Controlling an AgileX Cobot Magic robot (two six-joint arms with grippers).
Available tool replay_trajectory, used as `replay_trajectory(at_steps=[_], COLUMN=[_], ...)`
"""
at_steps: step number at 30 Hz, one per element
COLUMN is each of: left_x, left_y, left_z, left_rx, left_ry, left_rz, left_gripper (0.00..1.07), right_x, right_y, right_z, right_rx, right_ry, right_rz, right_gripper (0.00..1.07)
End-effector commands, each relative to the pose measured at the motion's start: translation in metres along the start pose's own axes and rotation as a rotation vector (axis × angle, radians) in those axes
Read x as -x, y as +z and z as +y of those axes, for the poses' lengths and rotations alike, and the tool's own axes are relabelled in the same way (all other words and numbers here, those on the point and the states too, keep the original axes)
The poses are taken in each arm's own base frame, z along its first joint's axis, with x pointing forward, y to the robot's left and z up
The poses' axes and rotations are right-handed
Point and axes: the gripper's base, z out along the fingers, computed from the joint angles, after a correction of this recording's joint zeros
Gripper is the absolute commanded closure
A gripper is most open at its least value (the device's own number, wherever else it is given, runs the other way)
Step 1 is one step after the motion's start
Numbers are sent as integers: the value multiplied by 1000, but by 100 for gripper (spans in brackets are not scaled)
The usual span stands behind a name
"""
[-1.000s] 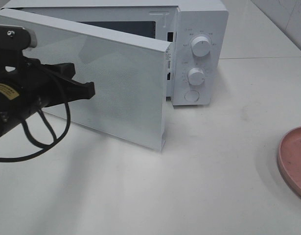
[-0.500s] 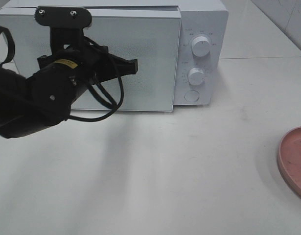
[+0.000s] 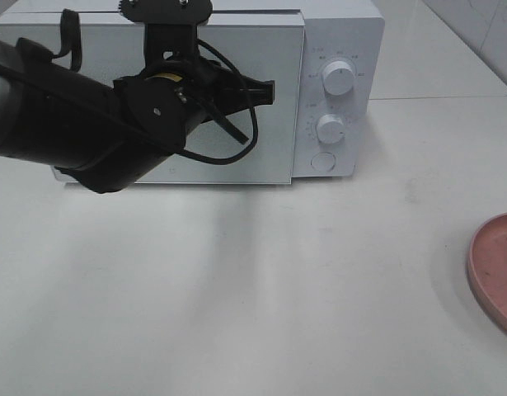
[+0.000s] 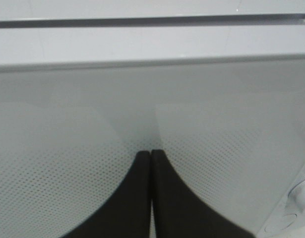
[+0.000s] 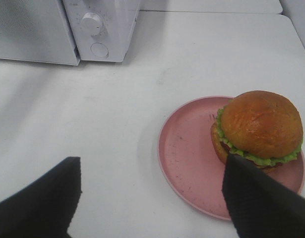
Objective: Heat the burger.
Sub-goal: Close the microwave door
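The burger [image 5: 261,124], with a tan-brown bun and green lettuce, sits on the round pink plate [image 5: 187,148] in the right wrist view. My right gripper [image 5: 152,168] is open and empty above the table, just short of the plate, its fingers [image 5: 48,198] wide apart. In the exterior high view only the plate's edge [image 3: 494,268] shows at the right, and the burger is out of view. The white microwave [image 3: 340,41] stands at the back with its door [image 3: 269,148] shut. My left gripper [image 3: 269,91] is shut and empty, its tips [image 4: 151,154] at the door's upper right part.
The microwave's two knobs [image 3: 339,78] and round button [image 3: 322,162] are on its right panel. My left arm [image 3: 88,124] reaches across the front of the door. White table [image 3: 261,289] lies between microwave and plate.
The microwave door has swung from open to shut. My left arm has moved right and up along the door, its shut gripper now near the door's right edge.
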Motion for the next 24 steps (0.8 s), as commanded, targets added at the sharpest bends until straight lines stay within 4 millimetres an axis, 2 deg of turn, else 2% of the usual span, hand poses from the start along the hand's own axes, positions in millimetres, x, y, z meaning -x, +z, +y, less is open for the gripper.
replay_trajectory(at_steps=[1, 4, 10, 14, 15, 17, 19, 24], left_x=[8, 10, 17, 17, 15, 14, 7, -1], left_y=[9, 16, 36, 36, 32, 30, 17, 6], left_z=[3, 2, 13, 11, 2, -1, -24, -40], left_rx=[48, 60, 66, 53, 39, 33, -1, -15], left_ry=[2, 3, -35, -19, 3, 12, 50, 43], left_rz=[-41, -41, -22, -12, -4, 2, 31, 75], left_gripper=[107, 107, 107, 107, 107, 107, 107, 107], right_x=[-2, -2, -2, -2, -2, -2, -2, -2], right_y=[-3, -3, -3, -3, -3, -3, -3, -3], right_z=[1, 1, 1, 1, 1, 1, 1, 1], right_rx=[2, 2, 4, 4, 4, 4, 4, 4], right_ry=[-10, -10, -8, -8, -8, -8, -8, -8], right_rz=[-32, -32, -32, -32, -32, -32, -32, -32], right_gripper=[31, 31, 31, 31, 31, 31, 31, 31])
